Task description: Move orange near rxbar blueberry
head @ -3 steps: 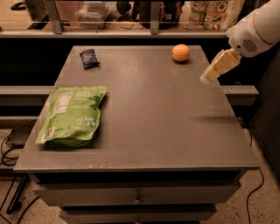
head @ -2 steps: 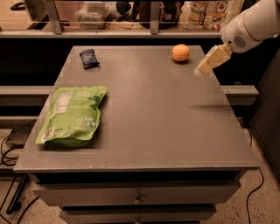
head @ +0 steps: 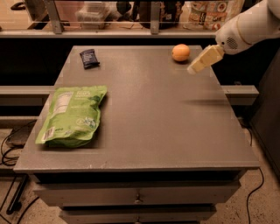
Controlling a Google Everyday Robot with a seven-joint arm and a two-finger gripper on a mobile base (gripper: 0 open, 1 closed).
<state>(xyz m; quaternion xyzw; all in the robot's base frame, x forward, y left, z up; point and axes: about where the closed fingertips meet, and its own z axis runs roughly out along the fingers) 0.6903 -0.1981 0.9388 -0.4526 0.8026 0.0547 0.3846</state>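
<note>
The orange (head: 180, 52) sits near the far right corner of the grey table (head: 144, 113). The rxbar blueberry (head: 89, 58), a small dark navy wrapper, lies near the far left corner. My gripper (head: 195, 68) hangs above the table's right side, just right of and slightly nearer than the orange, apart from it. It holds nothing that I can see.
A large bright green pouch (head: 72, 114) lies on the table's left front. A shelf with jars and boxes (head: 210, 13) runs behind the table. Drawers (head: 138, 199) sit below the front edge. Cables lie on the floor at left.
My gripper has moved left and farther back, closer to the orange. The orange, the wrapper and the pouch have not moved.
</note>
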